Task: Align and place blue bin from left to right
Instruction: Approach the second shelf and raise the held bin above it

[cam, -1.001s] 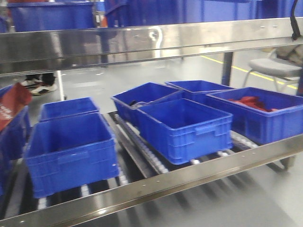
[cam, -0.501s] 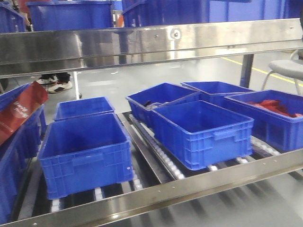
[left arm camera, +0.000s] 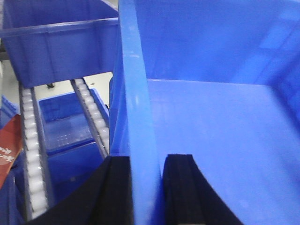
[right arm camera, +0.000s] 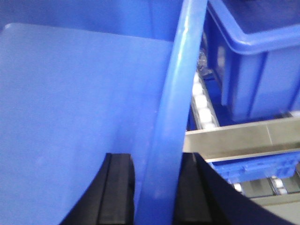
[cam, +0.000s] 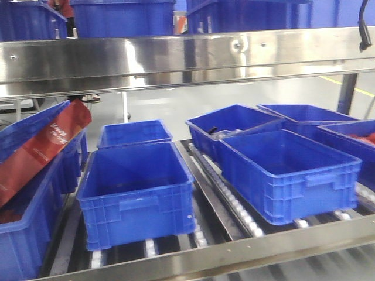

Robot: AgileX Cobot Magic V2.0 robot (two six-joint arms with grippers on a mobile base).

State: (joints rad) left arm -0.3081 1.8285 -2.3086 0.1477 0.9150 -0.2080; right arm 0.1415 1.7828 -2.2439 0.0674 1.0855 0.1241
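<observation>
While left claw [left arm camera: 147,158] and right claw [right arm camera: 153,157] each clamp a wall, the blue bin [left arm camera: 211,122] spans crosswise above the rollers [left arm camera: 29,140]

White lettering runs along the red pack [cam: 44,149] at the far left, too blurred to read; nothing else carries legible text

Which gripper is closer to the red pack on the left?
Left. The left gripper clamps the left wall of the blue bin, with the red pack beyond it. The right gripper clamps the opposite wall, with the whole bin between.
</observation>
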